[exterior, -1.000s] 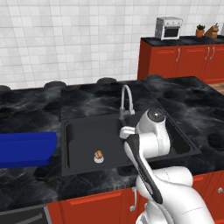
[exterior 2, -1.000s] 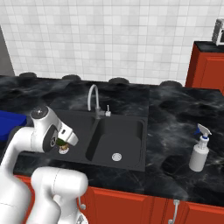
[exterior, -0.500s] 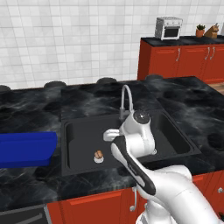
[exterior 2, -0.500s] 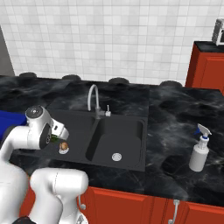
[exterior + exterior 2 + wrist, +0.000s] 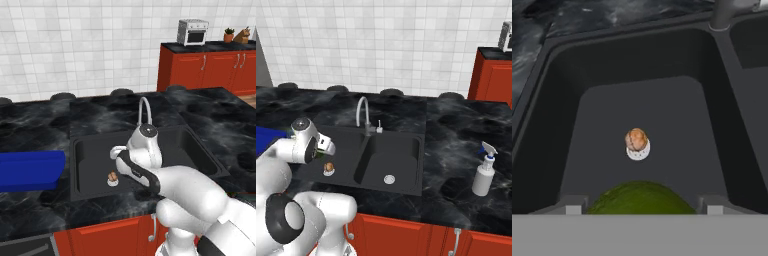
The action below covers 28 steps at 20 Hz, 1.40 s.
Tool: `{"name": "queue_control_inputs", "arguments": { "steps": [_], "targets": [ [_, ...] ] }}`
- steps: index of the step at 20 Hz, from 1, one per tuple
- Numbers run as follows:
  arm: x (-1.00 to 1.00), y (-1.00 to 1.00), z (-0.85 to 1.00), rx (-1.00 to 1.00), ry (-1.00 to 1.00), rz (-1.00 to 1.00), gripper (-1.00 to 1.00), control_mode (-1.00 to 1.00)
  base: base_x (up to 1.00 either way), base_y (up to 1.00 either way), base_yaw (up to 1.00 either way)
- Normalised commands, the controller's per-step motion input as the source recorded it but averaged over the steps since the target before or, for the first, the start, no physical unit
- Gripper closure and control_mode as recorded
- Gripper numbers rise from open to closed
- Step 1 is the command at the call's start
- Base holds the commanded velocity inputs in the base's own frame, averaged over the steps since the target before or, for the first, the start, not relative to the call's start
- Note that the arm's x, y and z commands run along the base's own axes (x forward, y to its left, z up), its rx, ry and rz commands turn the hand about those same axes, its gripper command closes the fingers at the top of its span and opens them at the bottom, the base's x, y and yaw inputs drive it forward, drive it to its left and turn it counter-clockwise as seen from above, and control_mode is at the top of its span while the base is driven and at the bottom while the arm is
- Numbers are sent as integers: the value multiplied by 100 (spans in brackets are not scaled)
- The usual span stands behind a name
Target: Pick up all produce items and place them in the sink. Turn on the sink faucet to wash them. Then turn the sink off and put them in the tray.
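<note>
My gripper [image 5: 639, 205] is shut on the dark green ball [image 5: 641, 199], which bulges up between the two fingertips. The hand [image 5: 116, 151] hangs over the left basin of the black sink [image 5: 90, 160], above the rim. On that basin's silver drain rests the tan-brown lumpy piece [image 5: 636, 140], also seen from the bases [image 5: 113, 177] [image 5: 329, 167]. The silver gooseneck faucet [image 5: 145, 107] [image 5: 362, 107] rises behind the divider, just right of my hand. The blue tray [image 5: 30, 170] lies on the counter left of the sink.
A white spray bottle [image 5: 483, 172] stands on the counter right of the sink. Dark stool seats line the back of the counter. Red cabinets with a small oven [image 5: 192, 31] stand at the far right.
The arm has shifted a little left over the left basin, carrying the green ball. The tan-brown piece has stayed on the drain.
</note>
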Motion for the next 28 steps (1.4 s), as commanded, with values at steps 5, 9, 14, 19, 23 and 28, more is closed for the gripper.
{"name": "queue_control_inputs", "arguments": {
  "steps": [5, 9, 14, 19, 23, 28],
  "targets": [
    [53, 11, -25, -2, 16, 0, 100, -100, 0, 0, 0],
    [47, 8, -31, 0, 16, 0, 100, -100, 0, 0, 0],
    [40, 3, -35, 0, 10, 0, 100, -100, 0, 0, 0],
    [23, 2, -33, -6, 1, -2, 100, -100, 0, 0, 0],
    [18, 5, -30, -10, 0, -3, 100, -100, 0, 0, 0],
    [17, 2, -30, -5, 1, -3, 100, -100, 0, 0, 0]
  ]
}}
